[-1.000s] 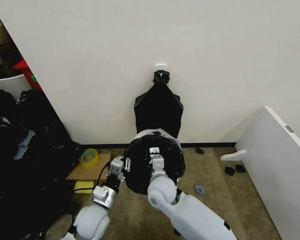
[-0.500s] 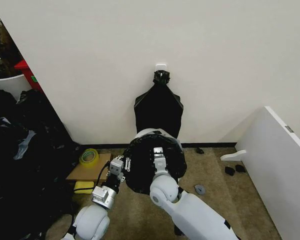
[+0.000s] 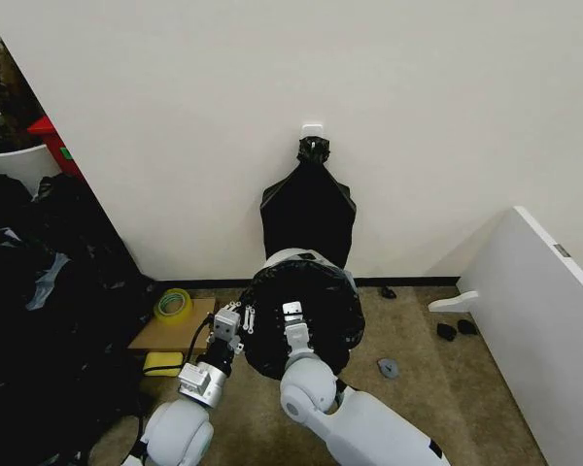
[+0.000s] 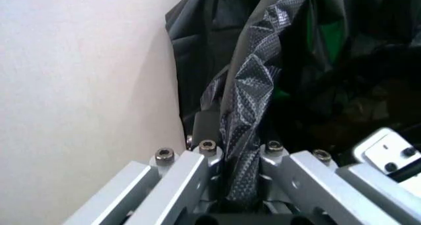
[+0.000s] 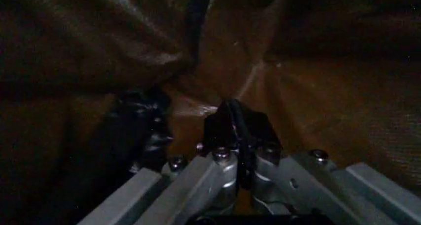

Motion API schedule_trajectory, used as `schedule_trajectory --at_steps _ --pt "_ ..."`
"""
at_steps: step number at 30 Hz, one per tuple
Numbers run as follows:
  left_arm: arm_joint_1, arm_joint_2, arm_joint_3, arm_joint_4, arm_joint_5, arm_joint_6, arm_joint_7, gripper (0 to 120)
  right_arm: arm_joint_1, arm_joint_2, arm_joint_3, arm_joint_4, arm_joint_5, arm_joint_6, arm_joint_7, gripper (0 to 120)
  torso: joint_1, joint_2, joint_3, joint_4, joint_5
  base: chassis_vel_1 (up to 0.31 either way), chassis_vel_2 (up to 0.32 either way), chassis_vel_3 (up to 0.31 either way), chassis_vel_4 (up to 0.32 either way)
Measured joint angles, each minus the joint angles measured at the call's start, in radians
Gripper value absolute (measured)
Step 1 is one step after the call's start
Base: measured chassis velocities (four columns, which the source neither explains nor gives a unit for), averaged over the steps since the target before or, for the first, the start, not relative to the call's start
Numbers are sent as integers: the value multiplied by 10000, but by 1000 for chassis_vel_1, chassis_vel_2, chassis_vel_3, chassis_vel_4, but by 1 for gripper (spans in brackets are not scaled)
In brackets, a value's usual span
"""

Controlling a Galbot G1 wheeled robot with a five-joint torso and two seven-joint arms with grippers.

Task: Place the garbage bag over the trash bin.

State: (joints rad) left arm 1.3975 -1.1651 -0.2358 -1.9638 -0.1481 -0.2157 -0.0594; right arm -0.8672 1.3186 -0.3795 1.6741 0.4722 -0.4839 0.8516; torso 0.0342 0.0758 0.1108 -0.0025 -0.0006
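Both grippers pinch the garbage bag (image 3: 301,316) draped on the trash bin (image 3: 290,258) by the wall
Left gripper (image 4: 240,156) and right gripper (image 5: 238,153) are each clamped on a black fold; a tape roll (image 3: 173,304) lies near, no writing legible

The bag (image 3: 316,291) hides nearly all of the bin (image 3: 290,257); a sliver of white rim shows at the back. The right gripper's (image 3: 292,313) fingertips are buried in plastic. The left gripper's (image 4: 238,185) fingers are well inside the frame.
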Motion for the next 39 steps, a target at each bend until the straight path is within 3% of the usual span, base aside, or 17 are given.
schedule_trajectory --at_steps 3,8,14,19,20,22,23,24,26,27,28,31,33,35,36,38,39 --pt "-19 -36 -3 36 0 0 -1 2 -43 -122 -31 204 -132 16 -29 0 0 0 0 -3 -1 0 0 0 0" --pt "-39 -91 12 45 -2 0 -1 2 -216 -215 -312 884 854 651 -510 0 0 0 0 1 0 0 0 0 0" --pt "-46 -35 -197 -30 -122 4 -24 2 -273 -226 -414 657 617 -105 -30 0 0 0 0 1 0 0 0 0 0" --pt "-63 3 -261 -21 -209 12 -80 2 -261 -343 -319 704 428 -41 -58 0 0 0 0 0 0 0 0 0 0" --pt "-84 -2 -269 -4 -288 37 -103 2 -283 -426 -335 857 428 314 -360 0 0 0 0 0 -1 0 0 0 0" --pt "-139 -48 -274 5 -639 184 -188 2 -462 -621 -459 1118 39 2001 -1644 0 0 0 0 1 0 0 0 0 0" --pt "-139 -48 -274 5 -639 184 -188 2 -462 -621 -459 1118 39 2001 -1644 0 0 0 0 1 0 0 0 0 0" --pt "-166 -64 -275 6 -805 272 -227 2 -563 -707 -486 1147 -357 2850 -2304 1 0 0 0 2 1 0 0 0 0" --pt "-241 -105 -297 30 -1403 582 -405 2 -858 -928 -444 962 -1557 5352 -4006 11 0 0 0 -1 0 0 0 0 0" --pt "-262 -114 -314 34 -1626 721 -494 2 -972 -1000 -342 843 -1894 6151 -4682 15 0 0 0 0 1 0 0 0 0" --pt "-262 -114 -314 34 -1626 721 -494 2 -972 -1000 -342 843 -1894 6151 -4682 15 0 0 0 0 1 0 0 0 0" --pt "-404 -163 -443 18 -2797 1671 -1176 2 -1545 -1268 323 605 -2465 8621 -7533 30 0 0 0 1 1 0 0 0 0" --pt "-437 -177 -468 3 -3066 1890 -1346 2 -1691 -1300 472 637 -2483 8983 -7957 30 0 0 0 0 0 0 0 0 0" --pt "-552 -207 -601 -24 -3880 2700 -1924 2 -2297 -1352 1140 1005 -2931 9735 -8733 43 0 0 -1 0 1 0 0 0 0" --pt "-598 -219 -656 -46 -4224 3071 -2200 2 -2615 -1339 1428 1243 -3602 9776 -8497 49 0 0 0 0 -1 0 0 0 0" --pt "-598 -219 -656 -46 -4224 3071 -2200 2 -2615 -1339 1428 1243 -3602 9776 -8497 49 0 0 0 0 -1 0 0 0 0" --pt "-648 -231 -733 -65 -4675 3458 -2510 2 -3036 -1280 1726 1573 -4598 9622 -7737 55 0 0 0 -2 0 0 0 0 0"
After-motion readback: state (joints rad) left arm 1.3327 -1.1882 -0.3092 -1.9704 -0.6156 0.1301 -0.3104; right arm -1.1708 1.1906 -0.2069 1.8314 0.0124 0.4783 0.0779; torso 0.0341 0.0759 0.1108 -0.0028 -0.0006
